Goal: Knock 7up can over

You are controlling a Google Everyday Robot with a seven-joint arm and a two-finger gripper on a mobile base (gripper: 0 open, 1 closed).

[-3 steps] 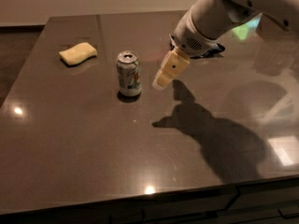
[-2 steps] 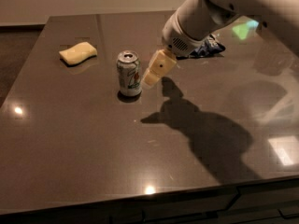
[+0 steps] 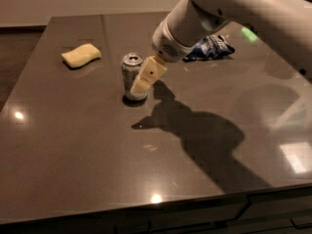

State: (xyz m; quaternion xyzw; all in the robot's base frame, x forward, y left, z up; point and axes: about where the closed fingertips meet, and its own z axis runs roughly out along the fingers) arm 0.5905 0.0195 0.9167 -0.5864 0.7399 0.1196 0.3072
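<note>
- Since the earlier frames the gripper [image 3: 140, 85] has swung left across the table [image 3: 73, 145], from clear of the 7up can [image 3: 129, 73] to lying over the can's right side; the can stands on the same spot, upright.
- The can is in the far half of the table, left of the middle and closer to the far edge than to the near edge. Its silver top faces up.
- The gripper's cream-coloured tip slants down and to the left and covers the right part of the can's body. Whether it touches the can or hangs just in front of it cannot be told.
- The gripper is open; nothing is seen held in it.
- The can's label is hard to make out: pale with darker patches, and partly hidden.
- The white arm [image 3: 234, 9] comes in from the far right corner and is cut off by the top and right borders of the view. It hides that corner of the table.
- A dark blue snack bag [image 3: 214, 47] lies near the far edge, right of the can. Its left part is hidden behind the arm's wrist.
- A pale yellow sponge [image 3: 81, 55] lies towards the far left corner, well apart from the can.
- The arm's dark shadow [image 3: 195, 135] spreads from the can's foot towards the near right corner.
- Bright glare spots sit by the left and near edges.
</note>
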